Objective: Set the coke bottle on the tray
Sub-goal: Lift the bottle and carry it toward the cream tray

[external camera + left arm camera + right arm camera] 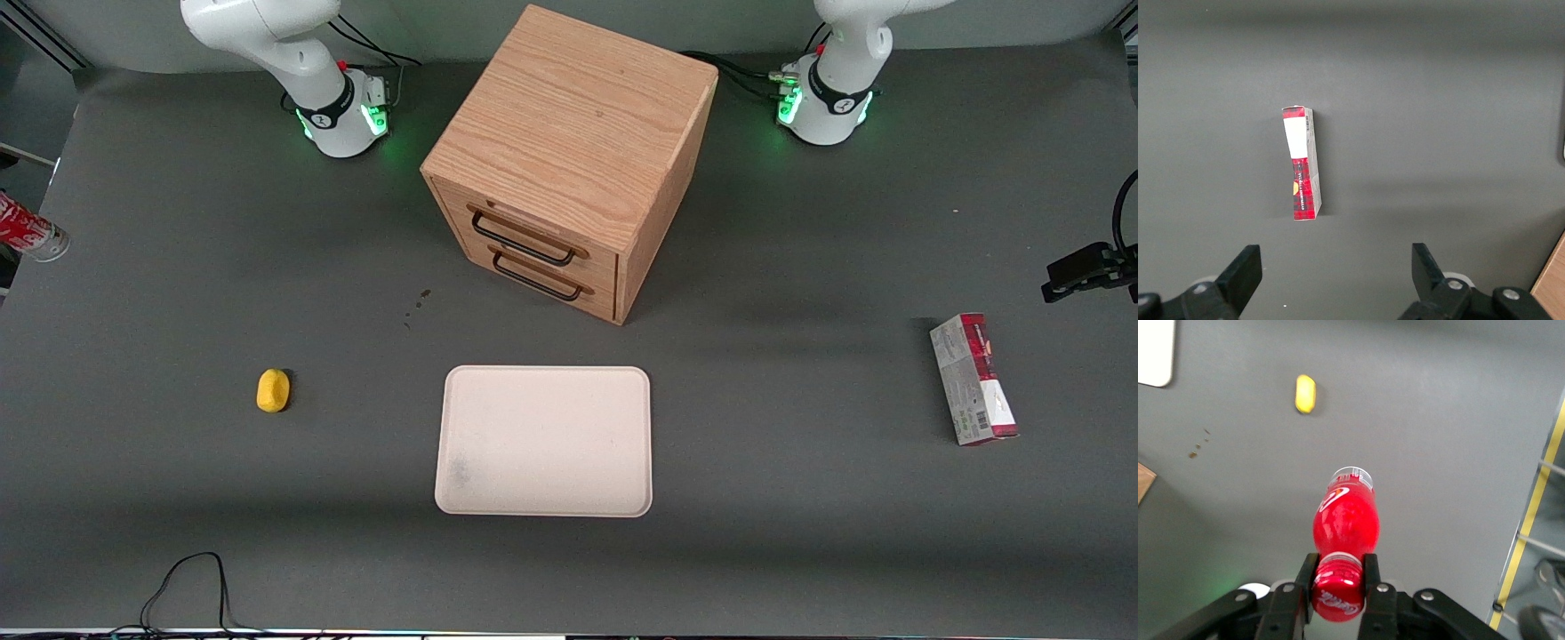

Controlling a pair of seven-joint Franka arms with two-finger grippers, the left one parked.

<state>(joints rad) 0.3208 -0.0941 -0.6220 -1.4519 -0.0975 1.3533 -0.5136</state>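
Your gripper (1338, 583) is clamped on the coke bottle (1345, 520) at its red cap end, one finger on each side of the neck, and it carries the bottle in the air above the dark table (178, 267) at the working arm's end. In the front view you see only the bottle's clear base and a bit of red label poking in at the frame's edge (27, 229), tilted, well apart from everything else. The tray (544, 440) lies flat in the middle of the table, nearer to the front camera than the wooden drawer cabinet (569, 160), and nothing rests on it. The yellow lump (273, 390) sits on the table between the bottle and the tray, just off the tray's end. The red-and-grey carton (973, 378) lies toward the parked arm's end.
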